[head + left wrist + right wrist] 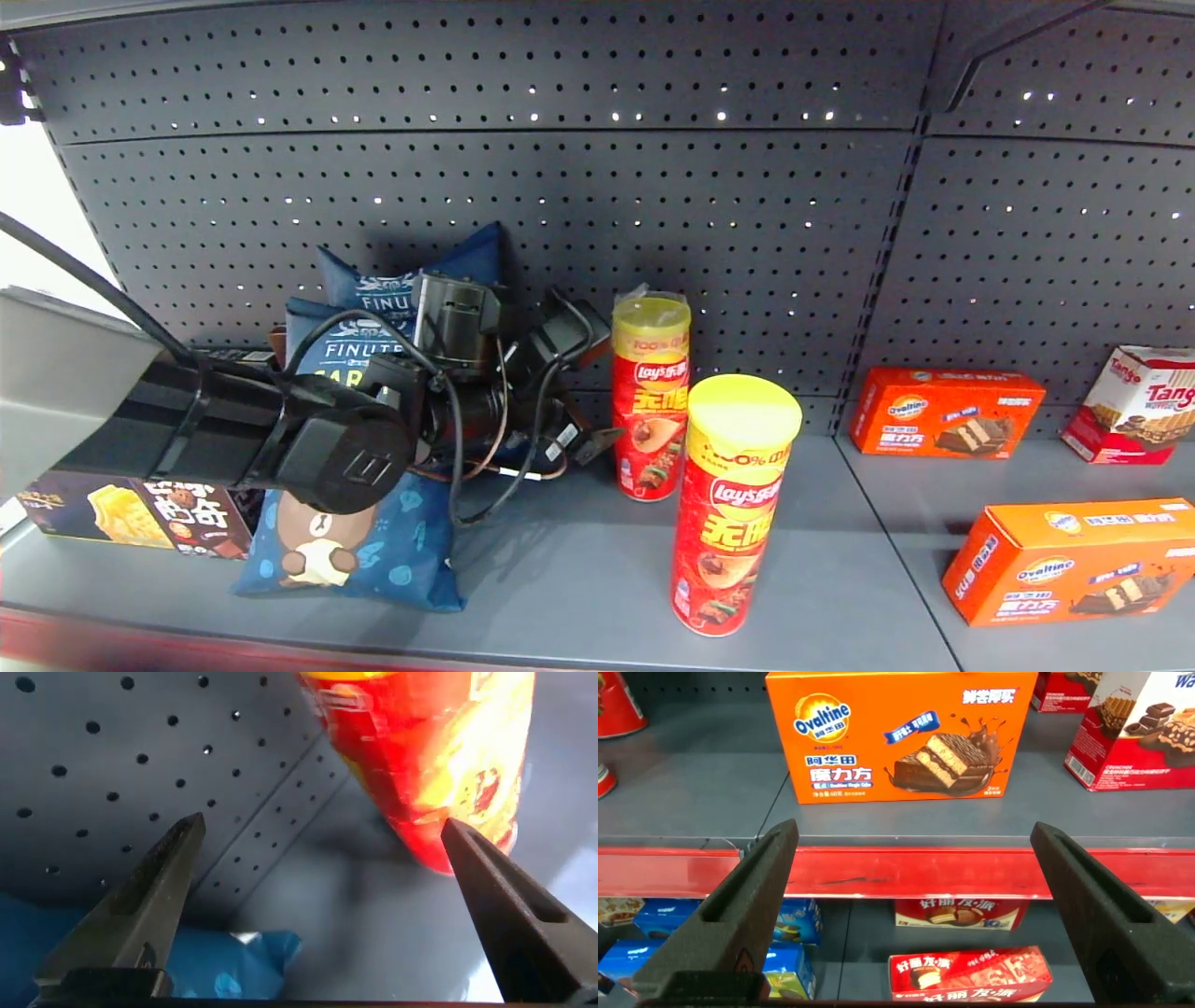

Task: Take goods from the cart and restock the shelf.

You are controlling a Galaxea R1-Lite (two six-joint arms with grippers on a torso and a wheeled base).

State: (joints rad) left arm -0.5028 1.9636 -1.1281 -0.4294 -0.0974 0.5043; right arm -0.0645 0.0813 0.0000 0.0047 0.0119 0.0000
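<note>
Two red chip cans with yellow lids stand on the grey shelf (560,579): a rear can (651,397) near the pegboard and a front can (733,504) closer to the edge. My left gripper (586,427) is over the shelf just left of the rear can, above the blue snack bags (373,551). In the left wrist view it (322,826) is open, and the red can (430,756) stands just beyond its fingertips, untouched. My right gripper (913,831) is open and holds nothing, in front of the red shelf edge (906,873), facing an orange wafer box (901,733).
Orange boxes (948,413) (1064,560) and a red-and-white wafer box (1144,403) lie on the shelf's right section. A dark snack box (131,518) sits at the far left. Pegboard (597,205) backs the shelf. More boxes (966,975) fill the lower shelf.
</note>
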